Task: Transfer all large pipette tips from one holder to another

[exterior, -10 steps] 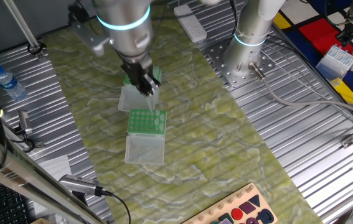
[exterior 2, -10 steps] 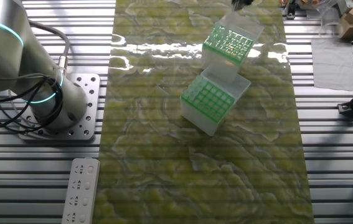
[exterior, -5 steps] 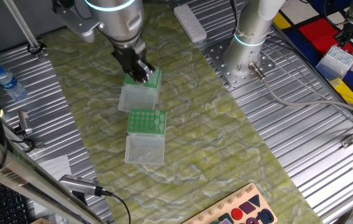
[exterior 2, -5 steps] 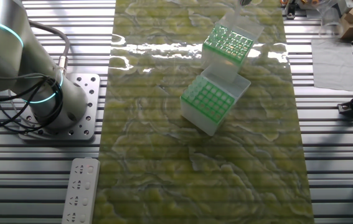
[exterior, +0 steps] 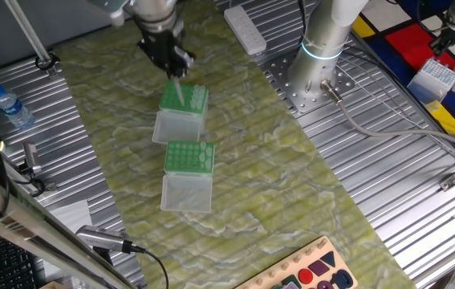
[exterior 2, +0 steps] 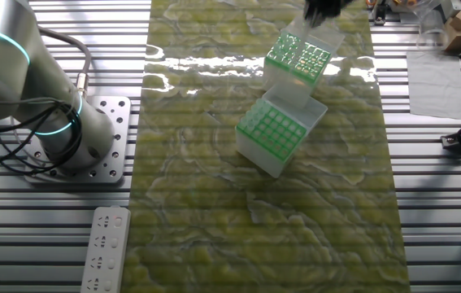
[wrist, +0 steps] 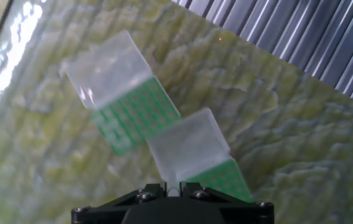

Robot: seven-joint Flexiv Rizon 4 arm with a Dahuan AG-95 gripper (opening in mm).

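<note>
I see the claw (exterior: 176, 66) up above the far box (exterior: 182, 114), pinched on 1 tip (exterior: 180, 91) that hangs point-down over that box's green rack. More tips seem to stand in that rack, though they are too small to count. The near box (exterior: 188, 171) sits just beside it on the worktop (exterior: 291, 185), both lids open.

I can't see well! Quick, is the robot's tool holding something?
Tool: shut on a pipette tip, held above the far green box.
</note>
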